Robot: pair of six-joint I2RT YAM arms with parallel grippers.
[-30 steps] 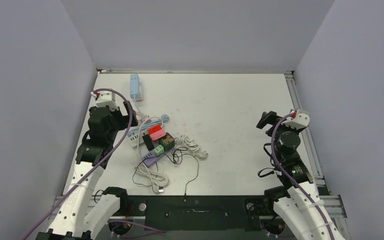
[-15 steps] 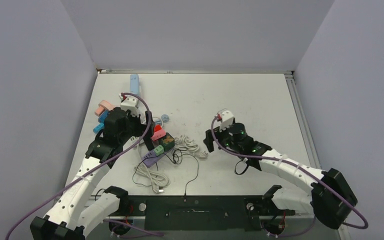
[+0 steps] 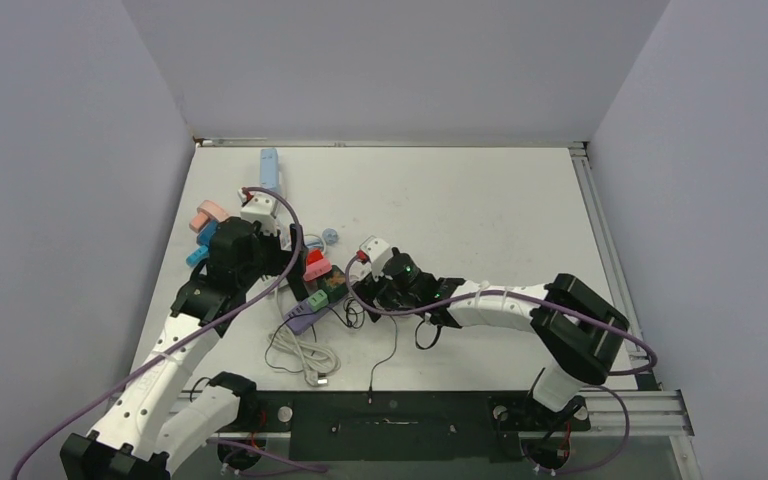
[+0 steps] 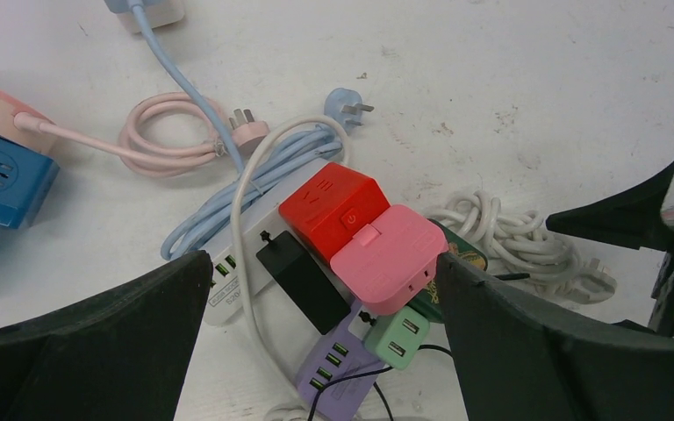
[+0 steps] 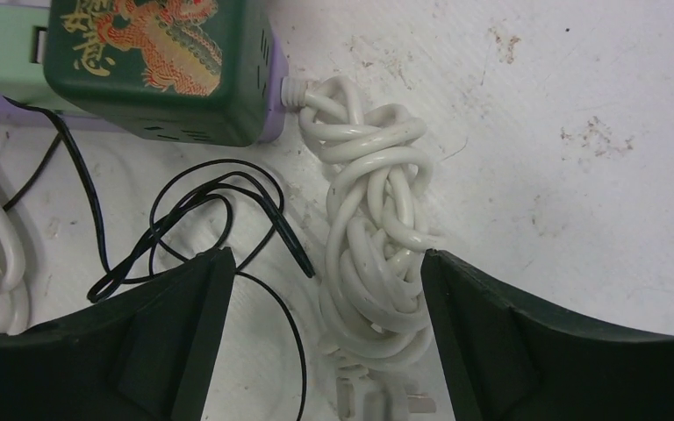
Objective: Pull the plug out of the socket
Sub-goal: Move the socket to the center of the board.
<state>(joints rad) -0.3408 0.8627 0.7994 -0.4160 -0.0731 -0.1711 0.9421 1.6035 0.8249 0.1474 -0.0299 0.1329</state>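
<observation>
A white power strip [image 4: 225,274] carries a red plug block [image 4: 333,206], a pink plug [image 4: 388,259] and a black plug [image 4: 303,282]. Beside it, a purple USB strip [image 4: 338,368] holds a mint green plug [image 4: 395,333] and a dark green cube with a dragon print [image 5: 158,61]. My left gripper [image 4: 316,351] is open and hovers over this cluster [image 3: 312,280], fingers on either side, touching nothing. My right gripper [image 5: 320,342] is open, straddling a knotted white cable coil [image 5: 373,237] just right of the green cube; in the top view it [image 3: 368,292] sits at the cluster's right edge.
A thin black wire [image 5: 219,210] loops beside the coil. Pink and blue sockets [image 3: 203,222] lie at far left, and a light blue socket [image 3: 269,170] lies at the back. A pink cable coil [image 4: 171,132] and a loose light blue plug [image 4: 348,103] lie behind the strip. A white cable bundle [image 3: 302,355] lies in front.
My right arm has swung left across the table from the right side to the socket cluster. My left arm has moved a little to the right and down, over the cluster.
</observation>
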